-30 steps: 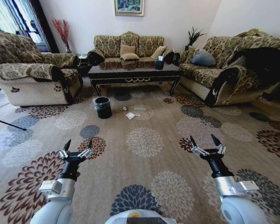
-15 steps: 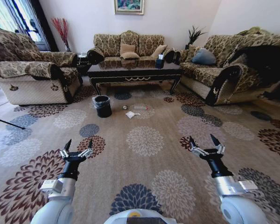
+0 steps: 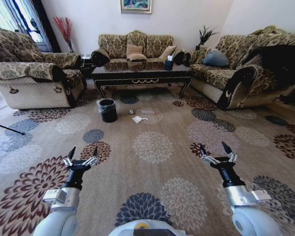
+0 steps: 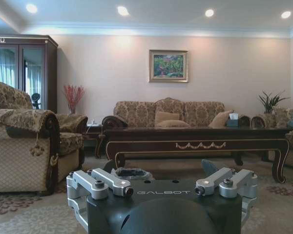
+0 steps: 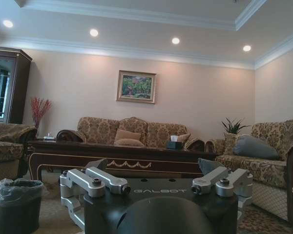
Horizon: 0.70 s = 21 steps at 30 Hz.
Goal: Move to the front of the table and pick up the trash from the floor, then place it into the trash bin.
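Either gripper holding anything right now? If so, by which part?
Nothing is held. The left gripper and right gripper are both open and empty over the carpet; the trash lies on the floor beside the trash bin.

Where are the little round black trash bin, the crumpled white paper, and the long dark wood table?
round black trash bin point(image 3: 107, 110), head view, on its black side wall.
crumpled white paper point(image 3: 137, 119), head view, on the sheet's middle.
long dark wood table point(image 3: 142, 74), head view, on its glossy top.

Patterned sofa point(image 3: 135, 46) against far wall; framed painting point(image 3: 135, 6) above it, potted plant point(image 3: 205, 37) to its right.
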Motion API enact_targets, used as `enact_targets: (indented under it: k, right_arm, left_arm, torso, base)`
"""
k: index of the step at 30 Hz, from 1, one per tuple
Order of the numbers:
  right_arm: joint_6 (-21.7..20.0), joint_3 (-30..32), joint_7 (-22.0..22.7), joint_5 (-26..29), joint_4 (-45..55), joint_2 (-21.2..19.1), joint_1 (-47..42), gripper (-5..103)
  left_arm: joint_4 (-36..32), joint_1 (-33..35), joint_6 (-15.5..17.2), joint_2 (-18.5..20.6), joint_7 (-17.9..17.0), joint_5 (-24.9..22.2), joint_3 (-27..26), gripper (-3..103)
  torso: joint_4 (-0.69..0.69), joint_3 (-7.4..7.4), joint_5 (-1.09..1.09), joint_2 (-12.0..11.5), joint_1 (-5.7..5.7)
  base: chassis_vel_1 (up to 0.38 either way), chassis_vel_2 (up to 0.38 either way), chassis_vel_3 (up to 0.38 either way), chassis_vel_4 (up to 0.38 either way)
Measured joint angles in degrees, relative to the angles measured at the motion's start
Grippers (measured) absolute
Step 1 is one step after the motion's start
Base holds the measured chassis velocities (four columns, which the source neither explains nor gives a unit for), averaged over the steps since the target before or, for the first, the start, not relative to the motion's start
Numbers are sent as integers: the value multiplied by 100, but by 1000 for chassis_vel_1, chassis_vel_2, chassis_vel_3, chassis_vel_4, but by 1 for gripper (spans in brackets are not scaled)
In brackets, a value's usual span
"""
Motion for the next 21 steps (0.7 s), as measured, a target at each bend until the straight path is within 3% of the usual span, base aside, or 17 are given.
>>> enact_targets:
  k: [11,21]
  right_arm:
    - [-16,2,-14,-1,-14,9,-6,100]
    - [-16,-47,-41,-20,-71,2,26,100]
  left_arm:
    - [21,-5,-117,-22,14,38,6,100]
    - [40,-6,-138,-37,14,50,4,100]
  torso:
    - [-1,-7,0,-2,-1]
    - [0,12,0,22,-1]
  base:
    - [-2,2,3,-5]
    - [-128,135,119,-133]
